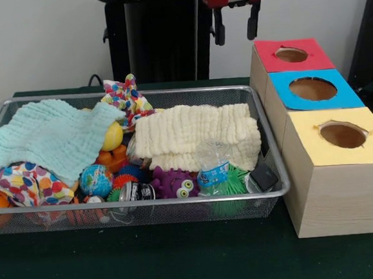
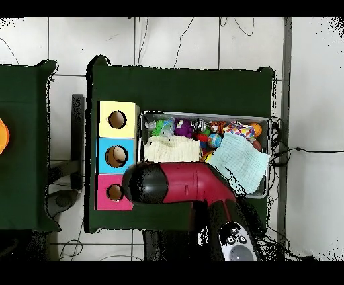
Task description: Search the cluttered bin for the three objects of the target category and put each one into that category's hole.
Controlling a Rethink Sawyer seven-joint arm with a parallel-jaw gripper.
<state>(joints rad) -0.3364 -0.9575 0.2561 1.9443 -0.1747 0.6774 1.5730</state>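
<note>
Hovering with my jaws (image 1: 235,24) apart beside the red box (image 1: 293,55), I judge the purple monster toy (image 1: 175,183) by the wire bin's (image 1: 146,206) front rim soft, light, best pinched across its body.

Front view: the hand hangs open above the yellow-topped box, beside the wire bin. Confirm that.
Wrong box. In the front view the hand hangs open near the red-topped box; the yellow-topped box is the nearest one. The wire bin does sit beside them.
</note>
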